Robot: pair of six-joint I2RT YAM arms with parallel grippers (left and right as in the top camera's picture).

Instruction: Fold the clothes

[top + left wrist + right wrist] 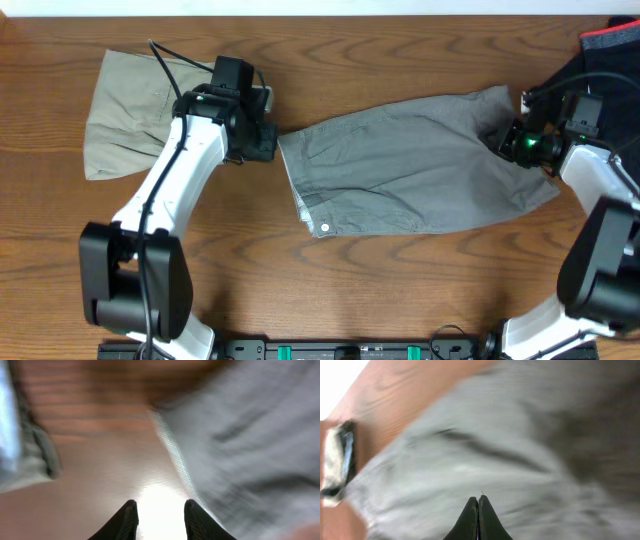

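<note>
Mid-grey shorts (410, 165) lie spread across the middle of the table, waistband to the left, with a metal button (324, 228) at the lower left corner. My left gripper (268, 140) hovers just left of the waistband. In the left wrist view it (160, 505) is open over bare wood, with the grey cloth (250, 435) to its right. My right gripper (503, 142) is at the shorts' far right end. In the right wrist view its (478, 497) fingers are pressed together above the grey fabric (495, 435); no cloth shows between them.
Beige shorts (125, 110) lie folded at the back left, partly under the left arm. A black garment with red trim (610, 50) sits at the back right corner behind the right arm. Wooden table (300, 290) shows in front of the shorts.
</note>
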